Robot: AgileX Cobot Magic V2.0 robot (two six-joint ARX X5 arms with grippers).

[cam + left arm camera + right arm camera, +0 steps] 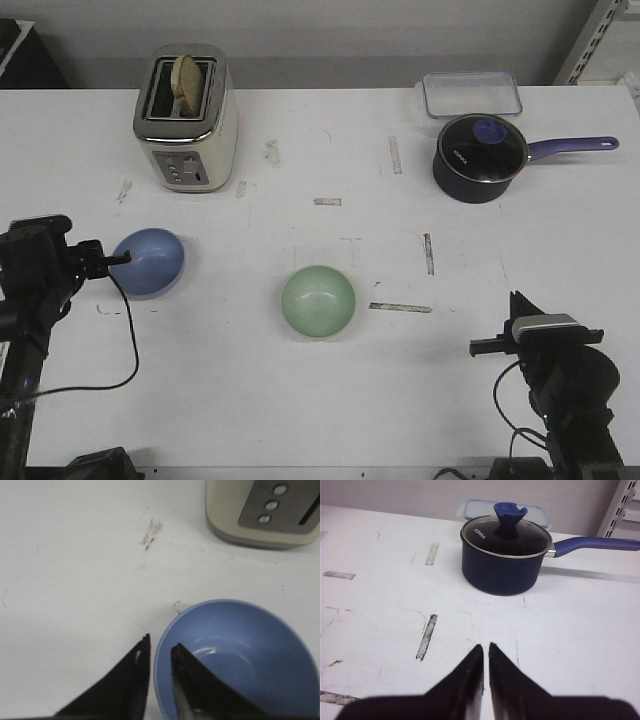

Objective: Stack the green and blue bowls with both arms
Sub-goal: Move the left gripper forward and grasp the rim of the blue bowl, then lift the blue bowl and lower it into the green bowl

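Observation:
The periwinkle blue bowl point(150, 261) sits at the left of the table, tipped a little. My left gripper point(108, 260) hovers over its near rim: in the left wrist view point(160, 642) one finger is over the blue bowl point(240, 655) and one outside. The pale mint green bowl point(318, 300) stands upright in the middle of the table, apart from both arms. My right gripper point(520, 302) hovers at the front right, shut and empty point(486, 647), pointing toward the saucepan.
A cream toaster point(186, 118) with bread in it stands at the back left, close behind the blue bowl point(265, 510). A dark lidded saucepan point(480, 155) with a purple handle and a clear lidded box point(471, 93) are at the back right point(502, 555).

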